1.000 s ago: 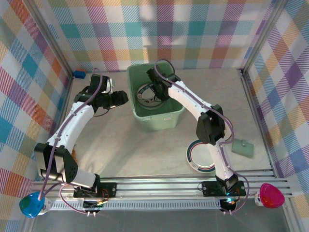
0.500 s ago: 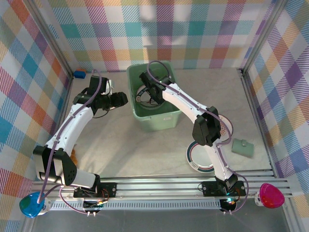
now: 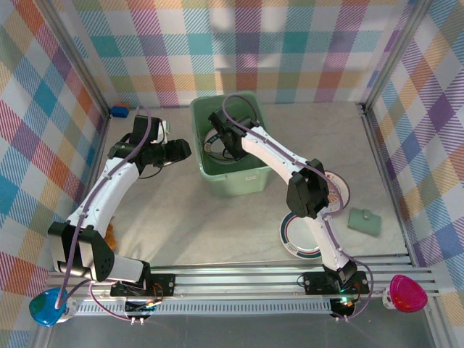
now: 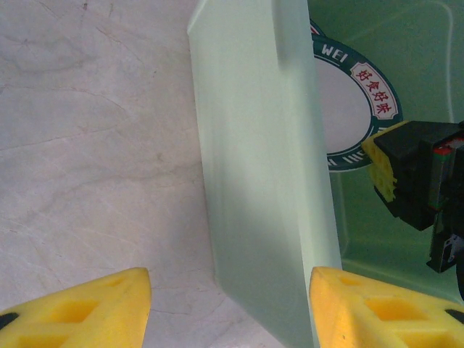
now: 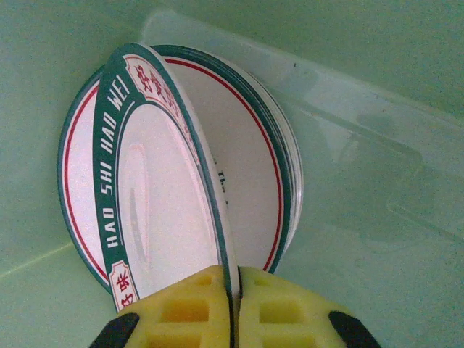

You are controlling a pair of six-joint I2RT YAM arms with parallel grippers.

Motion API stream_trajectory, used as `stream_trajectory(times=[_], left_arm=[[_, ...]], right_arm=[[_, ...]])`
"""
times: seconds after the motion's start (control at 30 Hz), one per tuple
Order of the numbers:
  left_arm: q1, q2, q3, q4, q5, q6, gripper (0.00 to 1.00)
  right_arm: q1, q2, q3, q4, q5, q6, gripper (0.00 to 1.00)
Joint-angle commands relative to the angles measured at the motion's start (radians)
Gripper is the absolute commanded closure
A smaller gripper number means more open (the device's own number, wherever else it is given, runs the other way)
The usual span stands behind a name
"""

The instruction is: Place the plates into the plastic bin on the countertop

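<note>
beige marbled tabletop [image 3: 181,217]: mint-green plastic bin [image 3: 239,180]; right gripper [image 5: 233,290] pinching green-rimmed white plate [image 5: 159,210] edge-on; lay flat on stack [image 5: 254,159], then release.

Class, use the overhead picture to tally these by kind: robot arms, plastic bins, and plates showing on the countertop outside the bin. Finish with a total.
Robot arms: 2, the left arm and the right arm
Plastic bin: 1
Plates on the countertop outside the bin: 2, the green-rimmed plate and the red-rimmed plate
Total: 5
</note>
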Motion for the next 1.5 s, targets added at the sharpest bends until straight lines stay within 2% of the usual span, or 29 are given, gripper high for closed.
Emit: stream_trajectory(times=[0.0,0.43,0.5,0.63,0.73,0.8,0.93,0.97,1.27,1.47], left_arm=[[0.012,-0.024,-0.013,-0.001,0.023,0.011,0.40],[0.012,-0.024,-0.018,-0.011,0.020,0.001,0.40],[0.012,-0.022,-0.018,-0.011,0.021,-0.003,0.40],[0.012,-0.021,-0.017,-0.009,0.024,-0.011,0.40],[0.012,-0.020,-0.015,-0.009,0.026,-0.017,0.40],[0.012,-0.018,-0.015,-0.006,0.030,-0.023,0.40],[0.011,-0.019,-0.014,-0.003,0.032,-0.032,0.40],[0.011,-0.020,-0.014,-0.003,0.032,-0.035,0.40],[0.010,-0.015,-0.004,0.002,0.038,-0.051,0.40],[0.009,-0.020,0.009,0.002,0.035,-0.055,0.40]], right_arm=[[0.019,0.032,-0.009,0.031,-0.022,0.012,0.91],[0.006,0.078,-0.008,0.059,-0.058,0.015,0.91],[0.004,0.078,-0.008,0.056,-0.063,0.011,0.89],[0.004,0.066,-0.010,0.050,-0.060,-0.012,0.70],[0.004,0.057,-0.010,0.060,-0.060,-0.047,0.50],[0.002,0.054,-0.009,0.066,-0.067,-0.064,0.40],[-0.004,0.064,0.015,0.058,-0.091,-0.091,0.13],[-0.005,0.068,0.029,0.044,-0.093,-0.098,0.01],[-0.016,0.044,0.058,0.004,-0.124,-0.165,0.01],[-0.010,-0.062,0.026,0.103,-0.076,-0.419,0.01]])
